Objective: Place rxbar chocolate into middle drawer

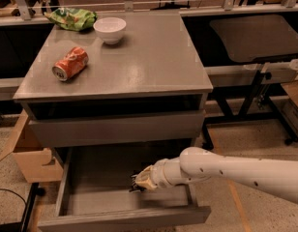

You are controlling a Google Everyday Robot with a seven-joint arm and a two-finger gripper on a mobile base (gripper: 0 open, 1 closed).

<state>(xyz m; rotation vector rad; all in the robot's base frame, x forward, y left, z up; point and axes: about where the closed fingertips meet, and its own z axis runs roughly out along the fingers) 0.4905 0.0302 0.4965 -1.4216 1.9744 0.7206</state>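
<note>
**Hovering in the open drawer, release not yet confirmed**

Hanging low inside the open middle drawer (91, 204) with the end effector (138, 183), right of centre and toward the near wall, on the white arm (236, 170) entering from the right. Showing a dark sliver at the very tip, probably the rxbar chocolate (134, 187), close over the drawer floor or touching it, without any way of telling which. Still being clenched on the bar, not yet released.

Judging the task as well along: drawer standing pulled out below the shut upper drawer front (115, 128), and the bar seemingly sitting within the tray's walls rather than on the table (154, 62). Remaining, by the look of it: setting the bar flat on the floor, letting go, and lifting clear of the near wall.

Lying untouched on the table: the tipped orange soda can (70, 63) at the left, the white bowl (110, 29) and the green chip bag (71, 18) at the far edge.
</note>
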